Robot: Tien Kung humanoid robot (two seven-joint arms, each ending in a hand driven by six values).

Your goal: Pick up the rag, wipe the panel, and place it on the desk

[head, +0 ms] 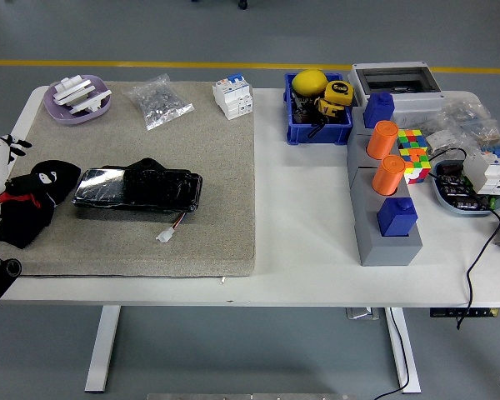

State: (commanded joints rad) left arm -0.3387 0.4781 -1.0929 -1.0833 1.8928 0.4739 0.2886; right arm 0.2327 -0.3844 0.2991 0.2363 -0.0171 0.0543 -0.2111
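Observation:
The black rag lies crumpled on the grey mat near the table's left edge, with a small red mark showing on it. Just right of it lies the panel, a glossy black slab with a short wire and white plug at its lower right. My left hand is at the picture's left edge, above and left of the rag, its white back towards the camera. Its fingers look relaxed and hold nothing. The rag's left part lies close under the hand.
On the mat's far side are a purple dish of white parts, a bag of screws and a white breaker. To the right stand a blue bin, a grey block with orange cylinders, a colour cube and cables.

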